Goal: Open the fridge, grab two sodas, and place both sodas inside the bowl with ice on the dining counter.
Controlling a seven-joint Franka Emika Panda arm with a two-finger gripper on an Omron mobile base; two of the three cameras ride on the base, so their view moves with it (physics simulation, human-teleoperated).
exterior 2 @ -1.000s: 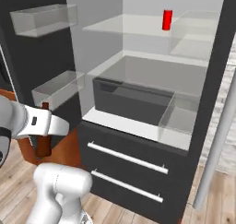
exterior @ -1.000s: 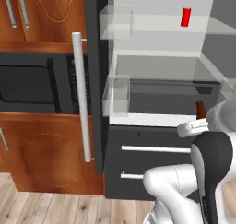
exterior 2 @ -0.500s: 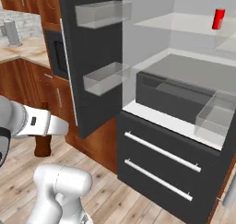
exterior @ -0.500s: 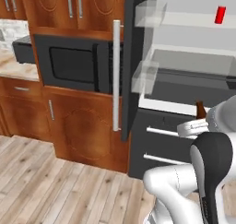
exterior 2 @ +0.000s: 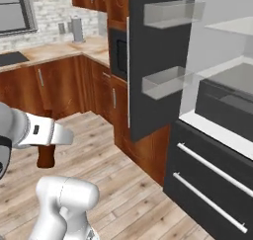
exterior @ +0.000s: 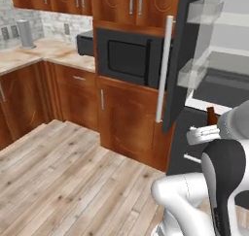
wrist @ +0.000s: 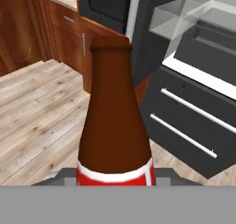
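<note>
As the view swung left, fridge (exterior 2: 163, 61) rightward.

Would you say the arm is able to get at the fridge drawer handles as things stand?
Probably not: the claw is shut on the brown soda bottle, and the fridge's drawer handles lie off to the side.

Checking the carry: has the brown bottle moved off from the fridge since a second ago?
Yes: the brown bottle has drawn left, farther from the fridge drawers, riding the turning base.
</note>
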